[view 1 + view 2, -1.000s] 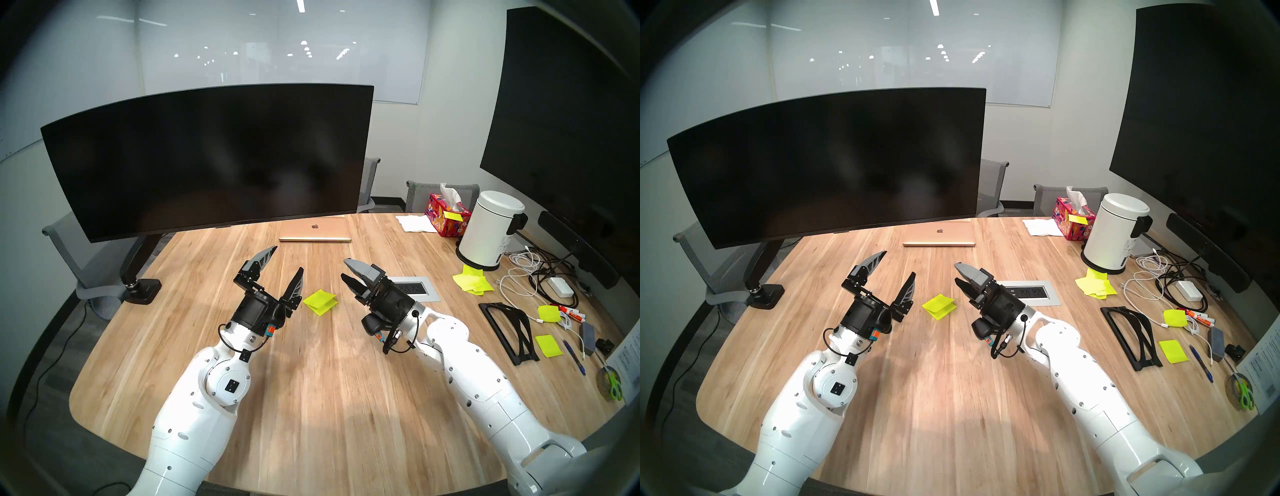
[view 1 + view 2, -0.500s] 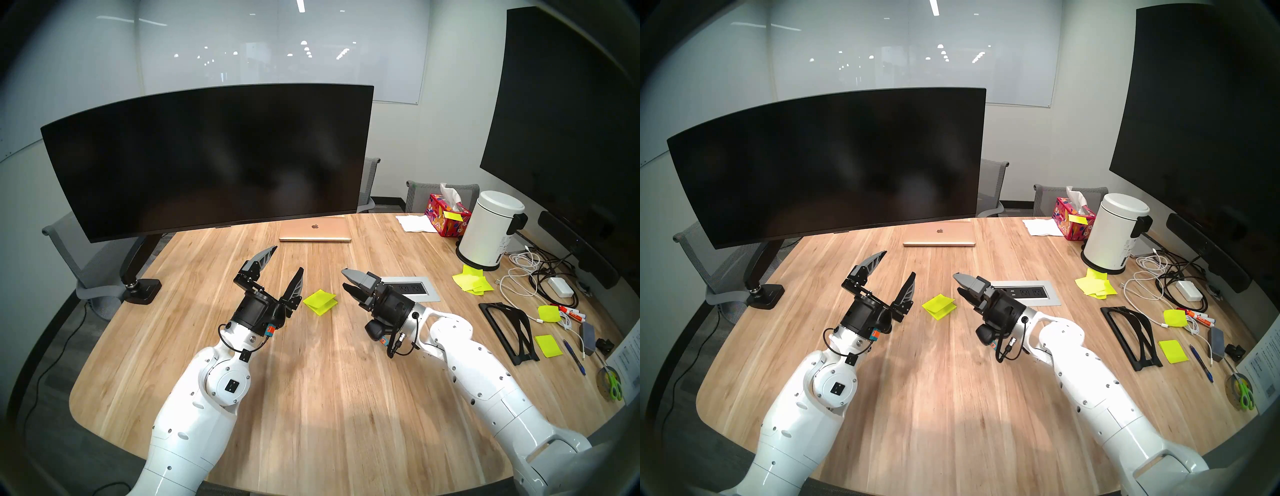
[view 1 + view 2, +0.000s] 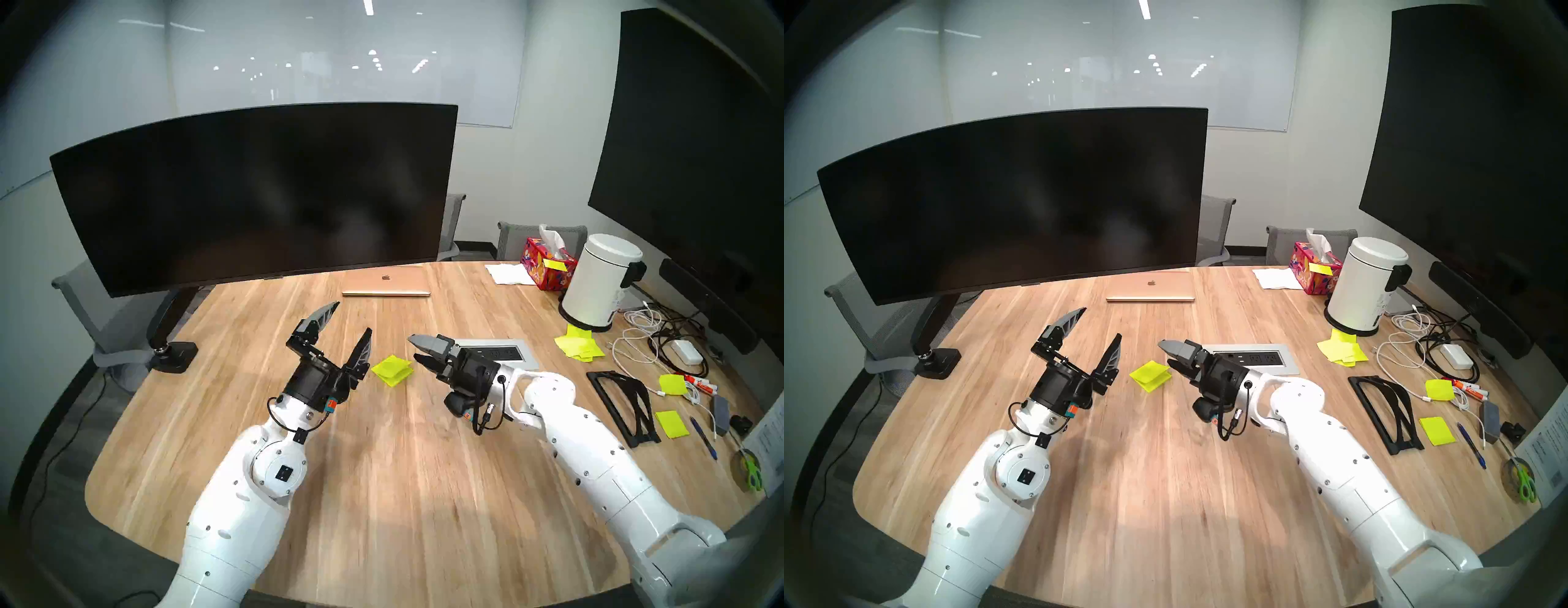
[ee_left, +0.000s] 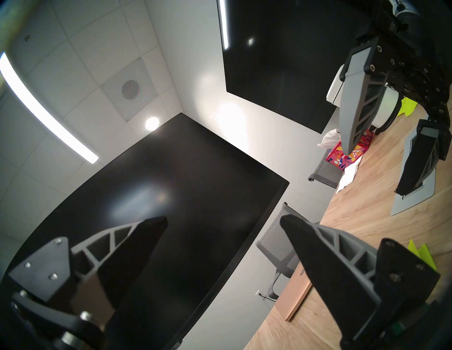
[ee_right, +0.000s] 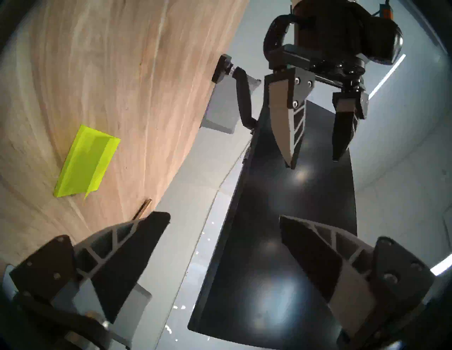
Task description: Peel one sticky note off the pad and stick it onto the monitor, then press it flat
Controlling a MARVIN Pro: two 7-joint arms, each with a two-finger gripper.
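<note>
The neon yellow-green pad [image 3: 392, 370] [image 3: 1151, 376] [image 5: 85, 163] lies on the wooden table between my two grippers. Its top sticky note [image 3: 388, 364] sits slightly askew on the stack. My left gripper [image 3: 353, 317] [image 3: 1102, 322] [image 4: 223, 218] stands open and empty just left of the pad, pointing up toward the monitor [image 3: 254, 191] [image 3: 1013, 199] [image 4: 183, 207] [image 5: 293, 220]. My right gripper [image 3: 413, 347] [image 3: 1165, 352] [image 5: 223, 216] is open and empty, its tips to the pad's right and well above the table. The wide curved monitor has a blank black screen.
A closed gold laptop [image 3: 386, 282] lies under the monitor's right end. A power outlet plate [image 3: 505, 353] sits beneath my right wrist. At the right are a heap of yellow notes [image 3: 579, 346], a white bin [image 3: 598, 284], a tissue box [image 3: 547, 263], cables and a black stand [image 3: 623, 403].
My right gripper has moved left and down toward the pad's right edge. The left arm and the pad have stayed put.
</note>
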